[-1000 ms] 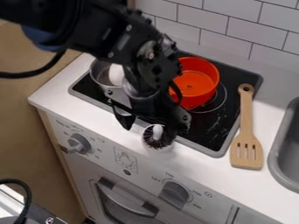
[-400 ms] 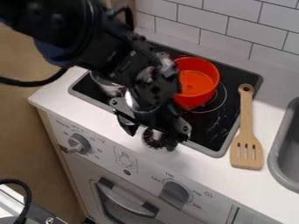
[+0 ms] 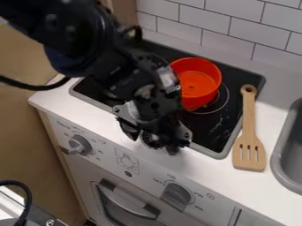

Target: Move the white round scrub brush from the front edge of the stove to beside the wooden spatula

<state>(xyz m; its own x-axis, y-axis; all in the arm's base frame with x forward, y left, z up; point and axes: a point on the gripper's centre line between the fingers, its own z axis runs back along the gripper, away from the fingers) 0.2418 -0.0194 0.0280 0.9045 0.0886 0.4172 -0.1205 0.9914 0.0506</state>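
your gripper [image 3: 152, 141] hung low at the stovetop's [image 3: 220, 154] front edge, its fingers spread apart about the partly hidden, dark-bristled brush [image 3: 152, 140] on the white counter [image 3: 112, 132]; contact could not be told. behind it, you had the orange pot [image 3: 197, 84] on the stovetop.

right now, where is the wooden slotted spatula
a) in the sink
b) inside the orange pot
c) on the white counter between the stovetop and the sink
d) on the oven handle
c, the spatula lies on the white counter, with the black stovetop on one side and the grey sink on the other
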